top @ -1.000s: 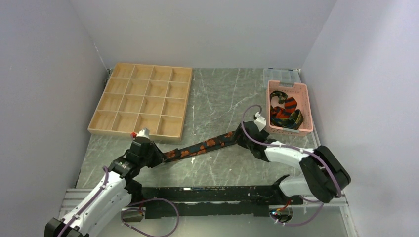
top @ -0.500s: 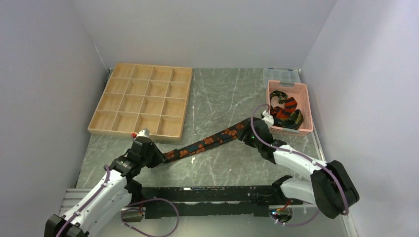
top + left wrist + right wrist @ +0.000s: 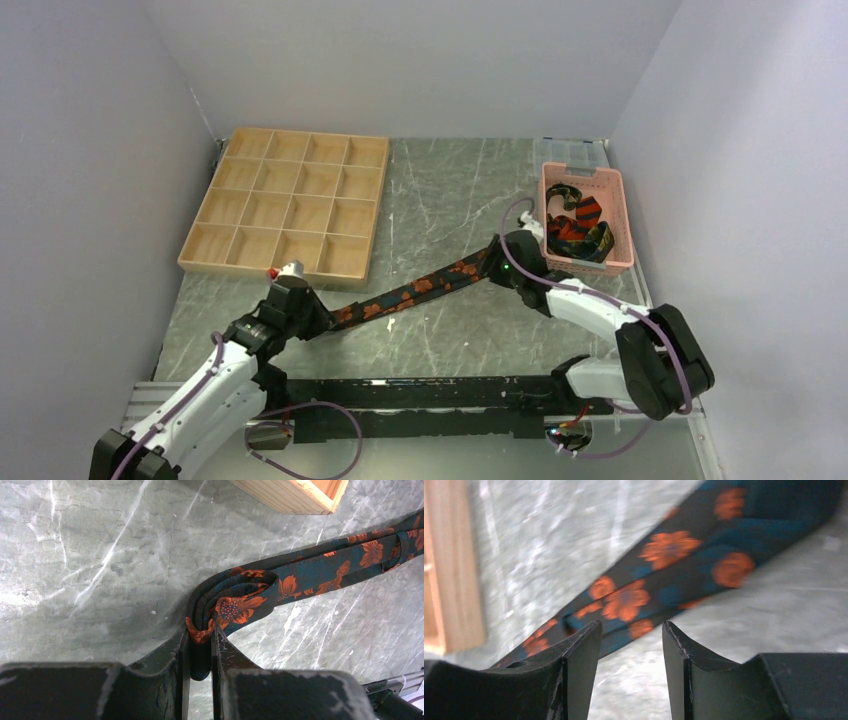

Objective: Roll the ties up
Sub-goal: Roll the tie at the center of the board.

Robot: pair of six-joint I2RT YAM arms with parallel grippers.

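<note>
A dark tie with orange flowers point(image 3: 420, 288) lies stretched on the grey table from lower left to upper right. My left gripper point(image 3: 318, 318) is shut on its folded, partly rolled narrow end point(image 3: 235, 602), with fabric pinched between the fingers point(image 3: 200, 640). My right gripper point(image 3: 492, 265) is open and empty just above the tie's wide end point(image 3: 704, 565), which passes in front of the fingertips point(image 3: 631, 627). Other striped ties point(image 3: 578, 228) lie bundled in the pink basket point(image 3: 614, 258).
A wooden tray with several compartments point(image 3: 288, 203) stands at the back left; its corner shows in the left wrist view point(image 3: 300, 495). A clear plastic box point(image 3: 572, 152) sits behind the basket. White walls close in three sides.
My right gripper has moved slightly up and to the right, then back a little left. The left gripper stays shut on the rolled end.
</note>
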